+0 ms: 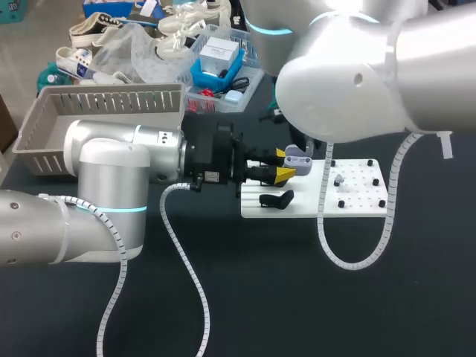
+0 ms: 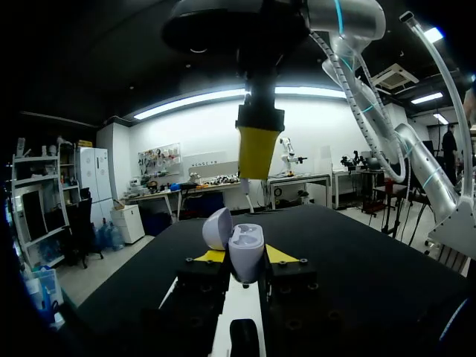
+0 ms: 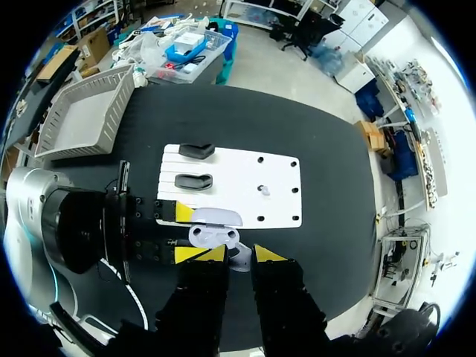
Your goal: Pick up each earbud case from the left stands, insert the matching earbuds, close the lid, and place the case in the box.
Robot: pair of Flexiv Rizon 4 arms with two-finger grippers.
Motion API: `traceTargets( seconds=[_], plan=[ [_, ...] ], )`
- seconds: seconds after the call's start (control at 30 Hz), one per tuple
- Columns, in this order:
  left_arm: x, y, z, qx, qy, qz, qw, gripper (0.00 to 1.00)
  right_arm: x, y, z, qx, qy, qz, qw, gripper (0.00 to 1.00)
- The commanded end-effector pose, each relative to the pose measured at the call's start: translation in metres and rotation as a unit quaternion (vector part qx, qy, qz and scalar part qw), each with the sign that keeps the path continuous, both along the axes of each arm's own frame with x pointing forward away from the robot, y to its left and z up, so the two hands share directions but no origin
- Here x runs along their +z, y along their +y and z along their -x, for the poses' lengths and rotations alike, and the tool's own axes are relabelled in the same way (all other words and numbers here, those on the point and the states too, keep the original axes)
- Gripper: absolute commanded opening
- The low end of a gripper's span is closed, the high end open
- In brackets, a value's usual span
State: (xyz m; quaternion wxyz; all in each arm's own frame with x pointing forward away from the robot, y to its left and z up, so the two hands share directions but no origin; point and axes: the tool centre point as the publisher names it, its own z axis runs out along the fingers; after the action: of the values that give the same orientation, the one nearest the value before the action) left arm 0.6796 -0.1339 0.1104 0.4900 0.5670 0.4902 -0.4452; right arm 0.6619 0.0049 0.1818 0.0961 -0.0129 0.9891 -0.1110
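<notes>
Left arm [image 1: 111,171]: comes in from the left side, forearm close to level over the table, wrist aimed across at the white board [image 1: 357,204].

Left gripper [image 1: 283,164]: fingers a moderate width apart, clamped on the earbud case [image 1: 298,157] from both sides. The case sits right between the yellow tips and pokes out a little past them, near the board's edge. It is held well up off the table. The lid [image 2: 216,227] is swung open and tilted back to one side of the base. The base's two sockets face up.

Right arm [image 1: 349,82]: comes in from the right, bulk high over the table, wrist pointing straight down. It hides its own gripper in the head view.

Right gripper [image 3: 239,254]: narrow gap, pinching a small pale earbud [image 3: 239,260] between the tips. The open case is just ahead of those tips, base nearest and lid beyond it. In the left wrist view, one of the right fingers [image 2: 257,151] hangs vertical just above the case without touching it. A pale stem shows below that fingertip.

Other items:
- A second earbud [image 3: 264,190] stands on a peg of the board, ahead of the right gripper, past the case and apart from it.
- Two black curved pieces [image 3: 192,181] sit on the board farther ahead of the right gripper, beside the left gripper's line. Can't tell whether they are cases or stands.
- The grey slatted basket [image 1: 97,100] is well behind the left gripper, alongside the left arm's elbow end.
</notes>
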Motion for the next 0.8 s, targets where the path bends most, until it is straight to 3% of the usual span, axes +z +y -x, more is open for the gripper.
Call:
traceTargets(
  seconds=[0.03,0.37,0.57,0.8],
  plan=[
    [-0.0005,-0.0005,-0.0004,0.000,0.000,0.000,1.000,0.00,-0.0011,-0.0015,0.0024,-0.006,-0.006,-0.002,1.000,0.00],
    [-0.0005,-0.0005,-0.0004,0.000,0.000,0.000,1.000,0.00,-0.0011,-0.0015,0.0024,-0.006,-0.006,-0.002,1.000,0.00],
    [-0.0005,-0.0005,-0.0004,0.000,0.000,0.000,1.000,0.00,-0.0071,-0.0027,0.0004,-0.022,0.018,-0.008,1.000,0.00],
    [-0.0005,-0.0005,-0.0004,0.000,0.000,0.000,1.000,0.00,-0.0103,-0.0012,0.0020,-0.022,0.021,-0.005,1.000,0.00]
  ],
)
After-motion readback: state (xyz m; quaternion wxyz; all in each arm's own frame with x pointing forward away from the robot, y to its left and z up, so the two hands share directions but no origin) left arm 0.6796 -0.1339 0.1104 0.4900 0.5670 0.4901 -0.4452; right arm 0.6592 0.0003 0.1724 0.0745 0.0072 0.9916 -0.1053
